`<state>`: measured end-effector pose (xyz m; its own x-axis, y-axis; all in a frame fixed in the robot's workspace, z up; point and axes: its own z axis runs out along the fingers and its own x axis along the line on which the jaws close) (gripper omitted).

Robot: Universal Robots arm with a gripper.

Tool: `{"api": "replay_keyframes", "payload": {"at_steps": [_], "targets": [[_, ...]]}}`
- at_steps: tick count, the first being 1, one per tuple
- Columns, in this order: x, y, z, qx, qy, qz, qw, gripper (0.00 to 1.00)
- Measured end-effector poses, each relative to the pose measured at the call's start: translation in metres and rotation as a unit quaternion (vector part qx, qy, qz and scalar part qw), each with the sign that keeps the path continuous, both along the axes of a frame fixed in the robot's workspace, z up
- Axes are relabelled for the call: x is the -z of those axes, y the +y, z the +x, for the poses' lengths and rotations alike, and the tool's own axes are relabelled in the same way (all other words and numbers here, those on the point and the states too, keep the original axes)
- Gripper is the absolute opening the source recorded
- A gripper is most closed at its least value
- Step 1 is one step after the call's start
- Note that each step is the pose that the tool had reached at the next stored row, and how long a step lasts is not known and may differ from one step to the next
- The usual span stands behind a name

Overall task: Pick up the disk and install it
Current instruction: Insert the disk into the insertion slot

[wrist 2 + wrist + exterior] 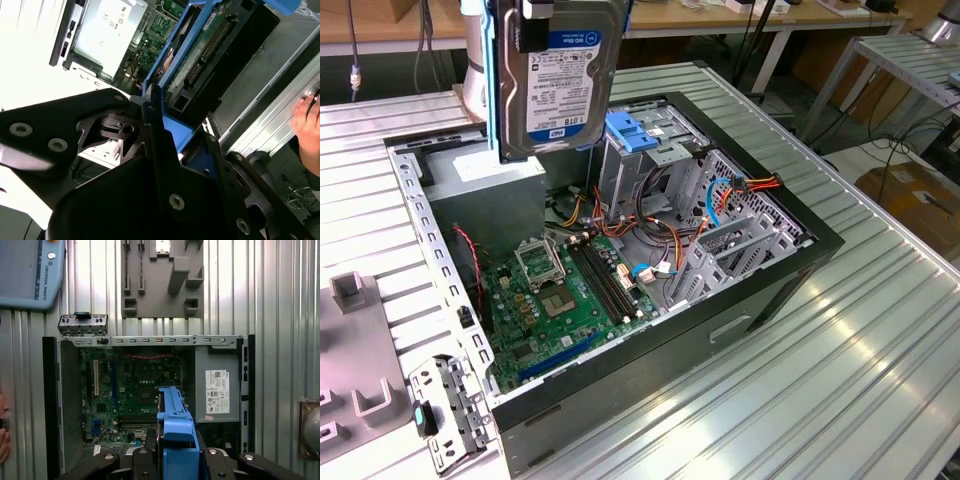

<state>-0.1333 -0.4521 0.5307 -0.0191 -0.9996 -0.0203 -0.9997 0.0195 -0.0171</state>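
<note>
The disk (pixel 560 80) hangs upright in the air above the back of the open computer case (pixel 720 330), its labelled face toward the exterior camera and a bright blue rail down its edge. My gripper (pixel 538 12) is shut on the disk's upper end at the top of the exterior view. In the second wrist view the gripper (pixel 182 137) clamps the blue carrier of the disk (pixel 210 60) between black fingers. The first wrist view looks straight down past the gripper (pixel 176 445) and the disk's blue rail (pixel 172 410) onto the motherboard (pixel 135 385).
A metal drive cage with a wide blue latch (pixel 625 130) stands inside the case beside orange and blue cables (pixel 740 190). The power supply (pixel 217 390) sits in one corner. A person's hand (pixel 307 120) rests nearby. A grey fixture plate (pixel 160 280) and a pendant (pixel 30 270) lie beyond the case.
</note>
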Motion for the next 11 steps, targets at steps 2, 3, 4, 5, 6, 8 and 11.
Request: {"api": "replay_keyframes", "payload": {"at_steps": [2,3,4,5,6,8,11], "targets": [[0.0003,-0.0059,0.0,0.0,0.0,-0.0001,1.0,0.36],[0.0005,-0.0095,0.0,0.0,-0.0001,-0.0001,1.0,0.36],[0.0006,-0.0132,0.0,0.0,-0.0001,-0.0002,1.0,0.36],[0.0006,-0.0165,0.0,0.0,0.0,-0.0004,1.0,0.36],[0.0008,-0.0214,0.0,0.0,0.0,-0.0005,1.0,0.36],[0.0011,-0.0289,0.0001,0.0,0.0,-0.0007,1.0,0.36],[0.0016,-0.0398,0.0034,0.0,0.0002,-0.001,1.0,0.36]]}}
